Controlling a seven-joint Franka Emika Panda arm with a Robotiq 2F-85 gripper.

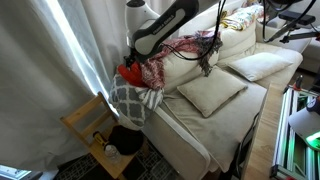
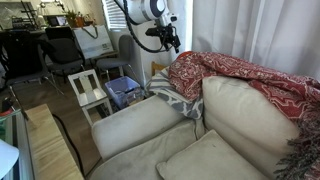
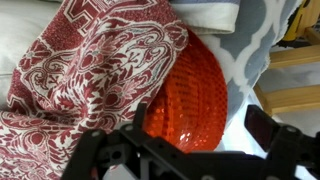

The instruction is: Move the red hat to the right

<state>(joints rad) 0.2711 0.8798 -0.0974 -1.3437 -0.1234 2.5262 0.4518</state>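
Note:
The red hat (image 3: pixel 185 95) is a rounded, bright red sequined mound on the sofa arm. It is tucked against the edge of the red-and-white patterned blanket (image 3: pixel 90 70) and lies on a grey-and-white cloth (image 3: pixel 250 50). In an exterior view the hat (image 1: pixel 126 72) shows just below my gripper (image 1: pixel 133 60). In the wrist view my gripper (image 3: pixel 200 128) is open, its two fingers spread to either side of the hat and close above it, holding nothing. In an exterior view my gripper (image 2: pixel 170 40) hangs over the sofa arm, and the hat cannot be told apart from the blanket (image 2: pixel 235 75).
The beige sofa has loose cushions (image 1: pixel 212 92) on its seat. The grey-and-white cloth (image 1: pixel 135 98) drapes over the sofa arm. A wooden chair (image 1: pixel 88 122) stands beside the sofa, with a blue bin (image 2: pixel 125 90) and a curtain nearby.

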